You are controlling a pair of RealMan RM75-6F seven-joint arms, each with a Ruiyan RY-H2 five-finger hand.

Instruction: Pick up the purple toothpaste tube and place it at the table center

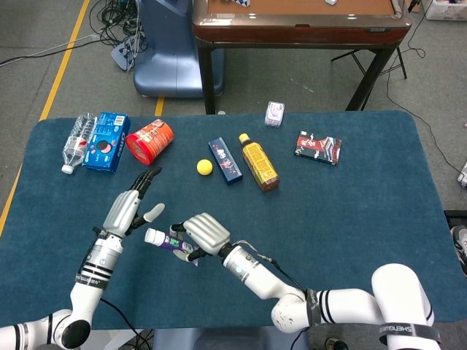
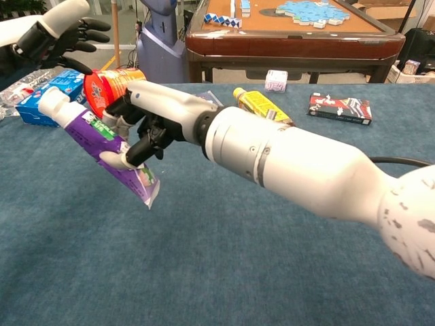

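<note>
Right hand (image 1: 203,233) gripped the purple toothpaste tube (image 1: 169,241) around its middle, thumb under, fingers curled over. Tube was held clear above the worktop (image 1: 350,211), white cap up and toward the left hand, crimped end tilted down. Left hand (image 1: 130,208) hovered just beside the cap, fingers spread, holding nothing, not touching the tube as far as I could tell.

Beyond the tube: yellow ball (image 1: 204,167), and just beside the ball a dark blue box (image 1: 225,160), then an amber bottle (image 1: 259,162) lying on its side. Farther from the tube, to the ball's left, a red can (image 1: 149,141) on its side, a blue Oreo box (image 1: 106,141) and a clear water bottle (image 1: 76,142) at the worktop's edge. Well apart from the tube on the other side, a dark flat packet (image 1: 318,147). Small white cube (image 1: 274,113) at the far edge.
</note>
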